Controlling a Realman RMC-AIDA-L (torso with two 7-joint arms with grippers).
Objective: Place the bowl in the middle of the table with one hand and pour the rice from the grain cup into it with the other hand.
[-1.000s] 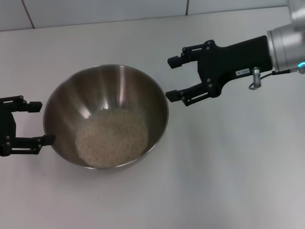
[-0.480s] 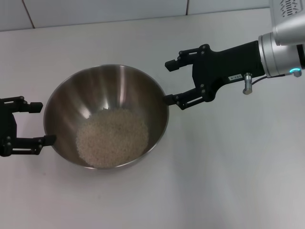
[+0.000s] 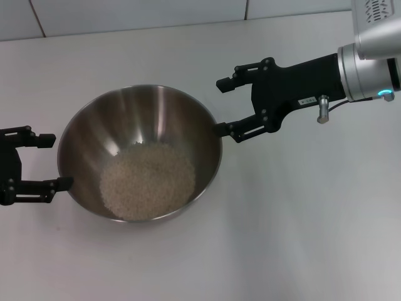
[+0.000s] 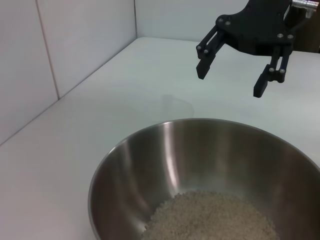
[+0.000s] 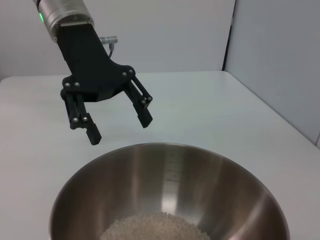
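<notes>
The steel bowl stands on the white table with a heap of rice in its bottom. My left gripper is open at the bowl's left rim, which lies just by its fingertips. My right gripper is open and empty at the bowl's right rim, its lower fingertip close to the rim. The left wrist view shows the bowl, the rice and the right gripper beyond. The right wrist view shows the bowl and the left gripper. The grain cup is out of view.
A tiled wall runs along the table's far edge. Bare tabletop lies in front of and to the right of the bowl.
My right gripper has moved a little left toward the bowl's rim and its wrist has turned slightly. The left gripper, the bowl and the rice have not moved.
</notes>
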